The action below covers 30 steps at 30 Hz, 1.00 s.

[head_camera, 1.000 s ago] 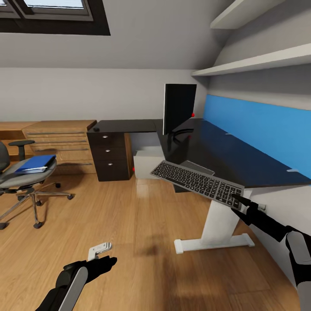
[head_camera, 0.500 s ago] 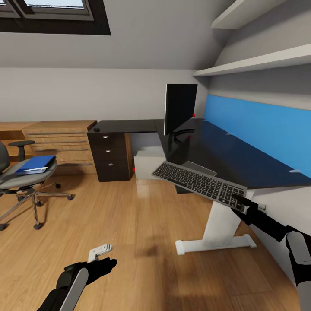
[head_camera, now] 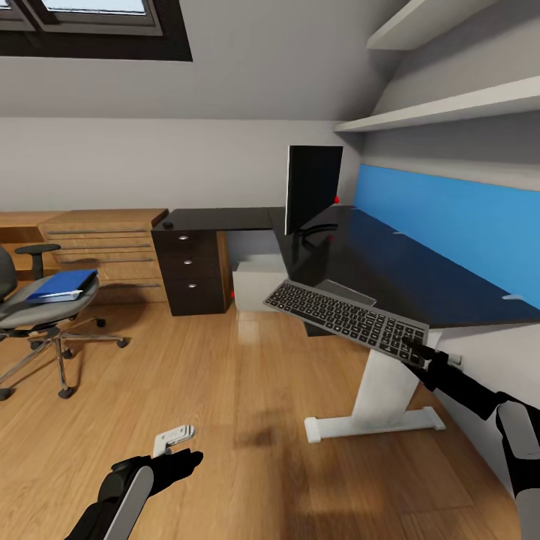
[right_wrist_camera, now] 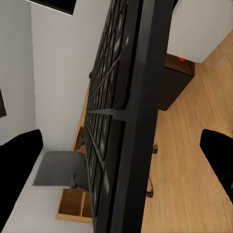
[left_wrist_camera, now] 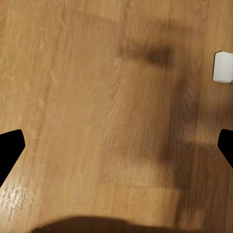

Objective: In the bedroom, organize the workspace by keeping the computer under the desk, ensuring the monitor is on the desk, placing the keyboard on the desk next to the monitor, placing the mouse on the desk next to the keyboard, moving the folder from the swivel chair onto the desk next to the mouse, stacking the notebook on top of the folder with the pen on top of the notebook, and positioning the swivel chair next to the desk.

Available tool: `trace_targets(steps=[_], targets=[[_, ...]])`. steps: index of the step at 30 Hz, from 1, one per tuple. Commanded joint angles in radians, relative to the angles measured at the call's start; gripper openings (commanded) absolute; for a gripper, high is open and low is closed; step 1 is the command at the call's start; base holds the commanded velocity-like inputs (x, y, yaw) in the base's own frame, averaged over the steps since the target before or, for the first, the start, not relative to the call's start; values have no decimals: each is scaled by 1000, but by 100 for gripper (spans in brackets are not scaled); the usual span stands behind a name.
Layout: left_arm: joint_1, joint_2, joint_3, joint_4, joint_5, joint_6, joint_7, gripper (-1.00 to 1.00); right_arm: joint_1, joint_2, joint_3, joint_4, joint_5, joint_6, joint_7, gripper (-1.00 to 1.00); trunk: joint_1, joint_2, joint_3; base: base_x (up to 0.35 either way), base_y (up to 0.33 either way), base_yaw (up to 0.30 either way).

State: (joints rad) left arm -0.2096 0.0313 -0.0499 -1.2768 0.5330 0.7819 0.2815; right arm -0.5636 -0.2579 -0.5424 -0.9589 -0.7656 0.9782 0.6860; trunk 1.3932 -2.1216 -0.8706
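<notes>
R gripper (head_camera: 420, 352), lower right of head view, fingers pinching keyboard (head_camera: 345, 316) by its near end; kbd tilted, hanging over front edge of desk (head_camera: 390, 270). L gripper (head_camera: 184, 456) low over floor (head_camera: 247, 390), fingers spread, nothing held. Folder (head_camera: 61, 285) on swivel chair (head_camera: 37, 311), far left.

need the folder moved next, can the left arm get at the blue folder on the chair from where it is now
Probably not yet. The left gripper is open and free, but the folder lies on the swivel chair well across open floor; nothing blocks it, the base likely must roll closer.
</notes>
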Motion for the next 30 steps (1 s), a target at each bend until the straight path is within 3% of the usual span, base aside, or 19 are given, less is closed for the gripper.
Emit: trace_targets(steps=[1,8,28,30], targets=[[-1,1,-2,0,11,2,10,100,-1,0,-2,0,5,5,6,-100,0,0,-1,0,0,0],[-1,1,-2,0,11,2,10,100,-1,0,-2,0,5,4,5,-100,0,0,-1,0,0,0],[-1,0,-4,1,10,2,10,100,-1,3,-3,-5,-1,1,14,-100,-77,140,62,0,0,0],[-1,0,-4,1,10,1,10,100,-1,23,-3,-12,-2,0,15,-100,-84,154,68,0,0,0]])
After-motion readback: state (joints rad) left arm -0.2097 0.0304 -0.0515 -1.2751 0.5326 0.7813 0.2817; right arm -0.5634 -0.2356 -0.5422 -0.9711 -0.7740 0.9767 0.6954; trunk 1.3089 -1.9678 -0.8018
